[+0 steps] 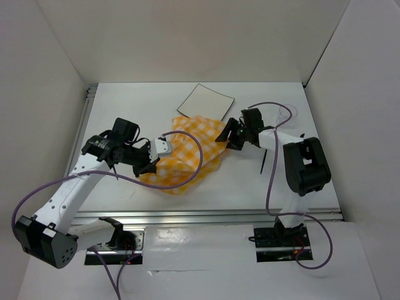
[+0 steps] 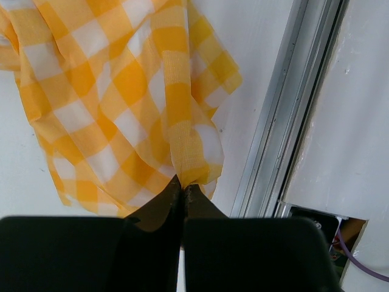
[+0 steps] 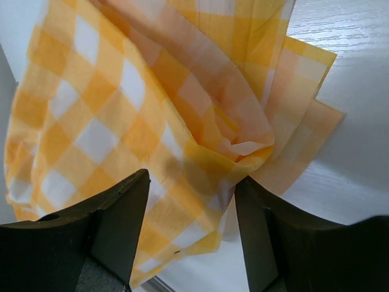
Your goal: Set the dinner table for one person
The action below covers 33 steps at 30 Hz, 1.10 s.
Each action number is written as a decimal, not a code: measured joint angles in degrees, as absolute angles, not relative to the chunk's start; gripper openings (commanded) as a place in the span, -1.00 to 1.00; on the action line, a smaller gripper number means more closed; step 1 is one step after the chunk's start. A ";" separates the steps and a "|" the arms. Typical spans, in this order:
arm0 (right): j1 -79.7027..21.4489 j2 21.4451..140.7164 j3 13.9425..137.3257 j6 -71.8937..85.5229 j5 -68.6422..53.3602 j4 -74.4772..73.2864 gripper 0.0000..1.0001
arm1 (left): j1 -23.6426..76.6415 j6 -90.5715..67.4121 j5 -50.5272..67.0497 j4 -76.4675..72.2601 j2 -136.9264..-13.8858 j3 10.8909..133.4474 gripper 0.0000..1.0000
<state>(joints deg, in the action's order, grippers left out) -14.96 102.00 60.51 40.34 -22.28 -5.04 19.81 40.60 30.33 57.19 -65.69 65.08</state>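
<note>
Right up close in the left wrist view: left jaws pressed tight together, pinching a thin fold of the yellow and white cloth (image 2: 121,97) at the very tips. Beyond that pinch, loose and wrinkly, hanging over the table (image 2: 261,36) beside the silver rail (image 2: 285,121) on the near edge.

Up close in the right wrist view: right jaws wide apart, with a crumpled corner of cloth sitting in the gap. Not squeezing it. Holding nothing.

From above: cloth bunched in a heap around the middle of the table, a bit toward the near edge, reaching from one set of jaws to the other. Touching or just covering the near corner of a small white square plate (image 1: 205,100) out toward the far edge. Next to the right arm, a thin dark stick (image 1: 264,164), too small to name.

Looks like only the start of the job. Most likely in the middle of spreading the cloth out flat. Left to do, by the look of it: grab the right corner, pull the cloth smooth, set the plate on top, add things to eat with. No fork, spoon or cup plain to see.

As for the table: big, plain, white, not shiny, far bigger than anything on it. Faint wood lines in the right wrist view. White walls on three sides. Filling the middle of the view from above, from the rail at the near edge to the far edge.
</note>
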 measured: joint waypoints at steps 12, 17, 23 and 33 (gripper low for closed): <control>-13.54 111.07 64.14 40.05 -27.90 -6.13 -1.00 | 19.40 35.18 27.40 53.49 -65.43 65.19 -1.00; -11.29 110.50 78.13 38.79 -28.95 -10.52 -1.00 | 13.50 28.62 21.74 50.76 -68.23 73.91 -1.00; -11.00 95.85 88.47 34.46 -20.69 -12.88 -1.00 | 6.09 25.23 19.16 45.41 -70.39 88.75 -1.00; -11.09 69.41 82.59 30.46 -10.52 -15.31 -1.00 | 7.03 25.32 21.63 43.16 -69.89 89.93 -1.00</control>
